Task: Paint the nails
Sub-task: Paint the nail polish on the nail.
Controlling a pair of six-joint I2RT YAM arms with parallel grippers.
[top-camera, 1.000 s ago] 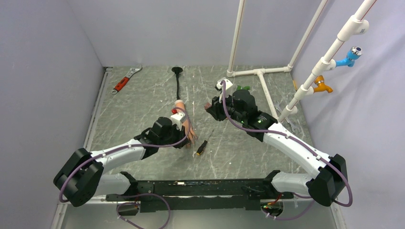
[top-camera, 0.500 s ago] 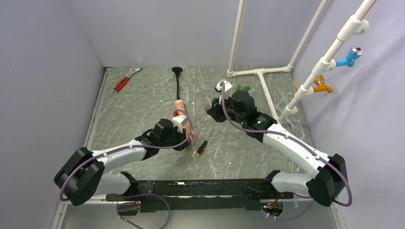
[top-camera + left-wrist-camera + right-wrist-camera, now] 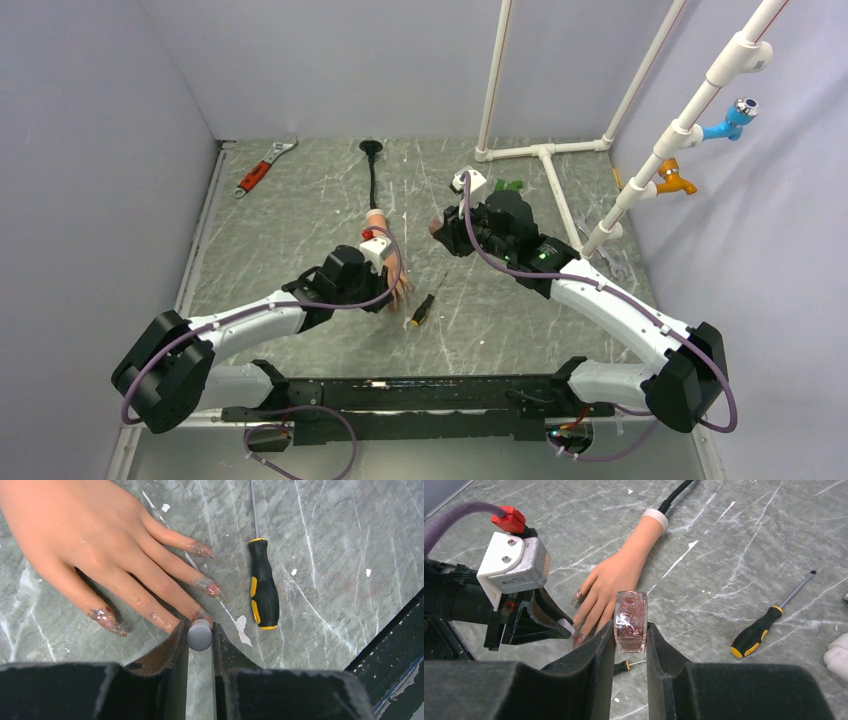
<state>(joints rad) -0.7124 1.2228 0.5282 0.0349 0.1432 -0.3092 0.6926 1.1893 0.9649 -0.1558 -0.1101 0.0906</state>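
Nails [image 3: 210,586] and mannequin hand [image 3: 85,535] lie where they were a second ago, flat on the marbled table [image 3: 290,210]; left gripper [image 3: 200,628] has crept slightly toward the near edge. Its jaws clamp a small grey cap [image 3: 200,636] just beside a glitter-smeared fingertip. Right gripper [image 3: 630,630] is clamped on the polish bottle [image 3: 630,612]. Screwdriver [image 3: 262,587] lies beside the fingers.

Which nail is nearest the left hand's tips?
The nail just beyond the grey cap pinched in the left hand; the other visible nails lie clearly farther off.
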